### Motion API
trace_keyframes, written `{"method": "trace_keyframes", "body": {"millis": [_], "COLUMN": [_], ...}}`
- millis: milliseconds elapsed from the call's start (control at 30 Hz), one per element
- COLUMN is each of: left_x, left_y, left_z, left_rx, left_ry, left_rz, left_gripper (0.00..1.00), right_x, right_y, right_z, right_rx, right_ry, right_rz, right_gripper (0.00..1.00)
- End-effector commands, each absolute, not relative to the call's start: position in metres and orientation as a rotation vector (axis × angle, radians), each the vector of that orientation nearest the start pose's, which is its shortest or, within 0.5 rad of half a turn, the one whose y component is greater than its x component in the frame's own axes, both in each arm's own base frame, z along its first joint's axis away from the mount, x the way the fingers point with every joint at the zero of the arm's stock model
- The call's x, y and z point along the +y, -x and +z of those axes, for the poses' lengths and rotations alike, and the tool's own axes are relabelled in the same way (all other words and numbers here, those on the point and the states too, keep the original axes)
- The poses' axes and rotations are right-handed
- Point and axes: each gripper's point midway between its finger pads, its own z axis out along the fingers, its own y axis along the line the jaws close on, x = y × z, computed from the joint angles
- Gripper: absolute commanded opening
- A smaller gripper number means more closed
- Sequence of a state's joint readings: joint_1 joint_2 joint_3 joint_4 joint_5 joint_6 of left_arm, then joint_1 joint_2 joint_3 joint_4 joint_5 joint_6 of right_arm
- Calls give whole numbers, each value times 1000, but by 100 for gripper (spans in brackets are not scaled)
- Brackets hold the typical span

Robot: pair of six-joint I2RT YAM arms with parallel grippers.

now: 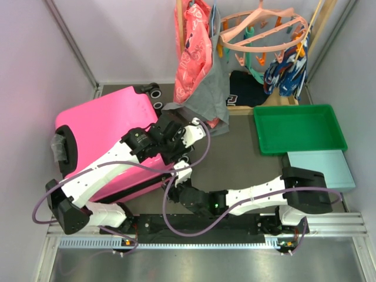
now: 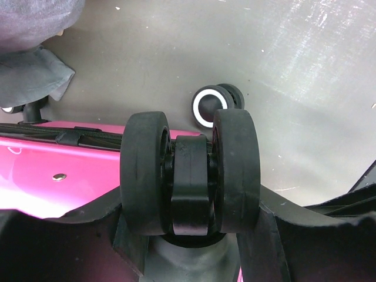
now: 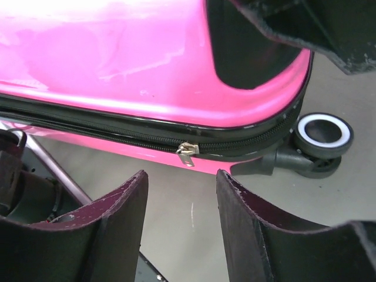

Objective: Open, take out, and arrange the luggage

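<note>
- Luggage (image 1: 103, 129) lies flat and zipped shut on the left half of the surface (image 1: 235, 158). It is a glossy hot-pink hard shell with rounded corners, and its left side is close to the wall.
- Black zipper trim (image 3: 88, 120) runs along the seam, and a small metal zipper pull (image 3: 187, 150) hangs off it.
- Twin wheel (image 2: 191, 170), two matte black rubber discs on a black fork, sits between the fingers of the left pincer (image 2: 191, 202). The fingers press on both outer faces and hold it.
- Another wheel (image 2: 207, 107), ringed in white, stands just beyond on bare grey surface.
- Right pincer (image 3: 182, 194) is partly apart and empty. Its scuffed dark pads (image 3: 120, 217) sit low by the case's near edge, with the pull just past the gap.
- Green plastic tray (image 1: 299, 126) and pale teal flat box (image 1: 323, 167) lie on the right, well apart from the case, with open grey surface between.
- Soft clothes (image 1: 197, 64) hang at the back and droop to the case's far corner.
</note>
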State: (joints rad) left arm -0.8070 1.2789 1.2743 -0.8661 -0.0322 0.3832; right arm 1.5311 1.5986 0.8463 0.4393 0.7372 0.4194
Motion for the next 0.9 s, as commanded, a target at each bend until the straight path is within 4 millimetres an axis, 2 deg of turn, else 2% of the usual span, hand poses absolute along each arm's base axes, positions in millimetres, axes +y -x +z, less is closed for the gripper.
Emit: {"method": "trace_keyframes", "body": {"millis": [0,233,267,400,633,800,833,867], "left_x": [-225,-225,-225,-227,-224,-225,-225,-226], "left_y": [-274,-276,-276,-275,-271,-271,-271,-271], "left_z": [262,264,264,265,261,263,261,260], "left_rx": [1915,1918,1918,1916,1927,1920,1924,1925], "left_ry": [-1159,-1158,-1156,-1157,-1156,-1159,-1162,-1163], "left_rz": [-95,-86,-89,-104,-112,-121,-124,-123], "left_gripper": [0,0,0,0,0,0,0,0], "right_x": [435,445,447,457,466,469,469,465], "right_y": [-122,-126,-127,-132,-135,-145,-148,-154], "right_z": [156,144,137,129,139,148,147,136], "right_rx": [1754,1743,1750,1778,1757,1771,1784,1820], "right_ry": [489,486,494,460,420,372,366,380], "right_rz": [657,614,597,574,598,574,573,536], "right_gripper": [49,47,47,42,42,39,37,36]}}
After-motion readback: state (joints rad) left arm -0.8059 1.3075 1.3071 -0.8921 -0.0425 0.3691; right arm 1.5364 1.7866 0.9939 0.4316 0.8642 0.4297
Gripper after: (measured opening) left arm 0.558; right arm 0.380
